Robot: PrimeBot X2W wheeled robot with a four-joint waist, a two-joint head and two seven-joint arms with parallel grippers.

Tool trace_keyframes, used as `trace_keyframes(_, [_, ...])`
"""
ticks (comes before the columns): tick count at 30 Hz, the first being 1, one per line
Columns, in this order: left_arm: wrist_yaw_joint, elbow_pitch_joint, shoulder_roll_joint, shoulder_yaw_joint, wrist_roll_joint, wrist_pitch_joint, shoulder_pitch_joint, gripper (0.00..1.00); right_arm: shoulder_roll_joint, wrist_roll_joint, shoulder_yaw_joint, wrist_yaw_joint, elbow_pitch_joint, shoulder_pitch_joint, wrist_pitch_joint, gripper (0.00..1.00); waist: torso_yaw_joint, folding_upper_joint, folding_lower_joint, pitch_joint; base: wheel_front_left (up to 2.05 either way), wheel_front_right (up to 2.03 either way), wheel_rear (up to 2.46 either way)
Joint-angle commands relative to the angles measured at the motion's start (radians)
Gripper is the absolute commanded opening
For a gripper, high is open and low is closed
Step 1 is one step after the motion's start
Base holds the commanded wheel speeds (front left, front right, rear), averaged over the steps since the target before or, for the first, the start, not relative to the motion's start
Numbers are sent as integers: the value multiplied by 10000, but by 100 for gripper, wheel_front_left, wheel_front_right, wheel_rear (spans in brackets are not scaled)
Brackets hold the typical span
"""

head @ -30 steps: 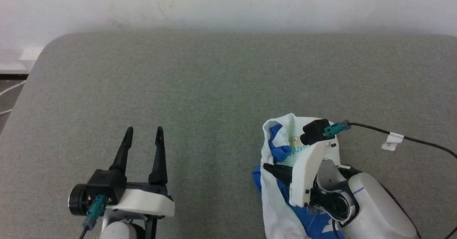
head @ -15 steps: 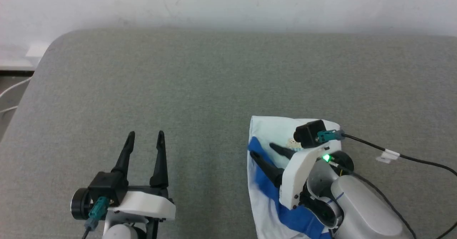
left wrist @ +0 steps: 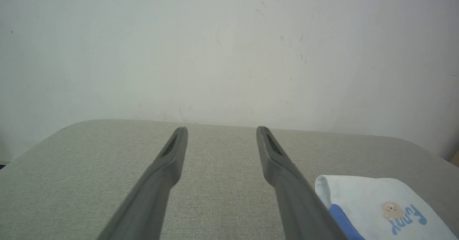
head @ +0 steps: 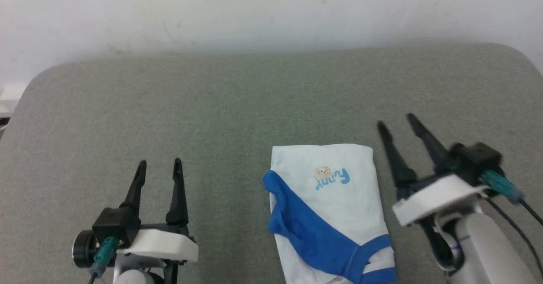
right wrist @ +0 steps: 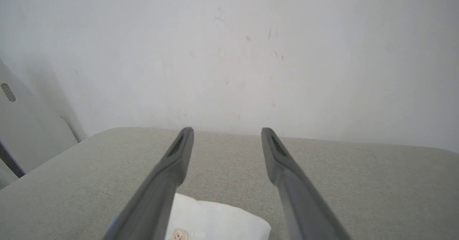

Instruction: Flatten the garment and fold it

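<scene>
Open grey surface point(head: 237, 97) surrounds your garment point(head: 339, 199); the head view gives its blue sleeve point(head: 305, 229), the right wrist view a white corner point(right wrist: 222, 218). Left gripper point(head: 159, 162) and right gripper point(head: 394, 120) gape empty, flanking it.

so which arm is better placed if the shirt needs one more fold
Right, probably. The right gripper stands open just off the right edge of the garment. The left gripper, also open, sits farther away across the grey padding.
</scene>
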Motion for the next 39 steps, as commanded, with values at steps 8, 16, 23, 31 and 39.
trace_keyframes(8, [45,18,-9,526,30,-47,414,100,261,-941,-2094,-7,-1873,1965,255,100,-528,-1,0,-231,0,0,0])
trace_keyframes(16, [112,12,-9,596,30,-47,688,100,405,-1218,-3727,-7,-3146,3682,1410,100,-392,-1,0,-152,0,0,0])
trace_keyframes(23, [163,-147,-9,560,28,-47,572,100,-82,395,-5067,-7,-2124,3740,3216,100,210,-1,0,192,0,0,0])
trace_keyframes(31, [335,-346,-9,287,-116,-47,282,100,-729,3241,-4521,-7,-389,2819,6097,100,982,-1,0,762,0,0,0])
trace_keyframes(39, [522,-323,-9,-29,-345,-47,33,100,-361,6149,-3744,-7,448,1828,7494,100,1453,-1,0,1175,0,0,0])
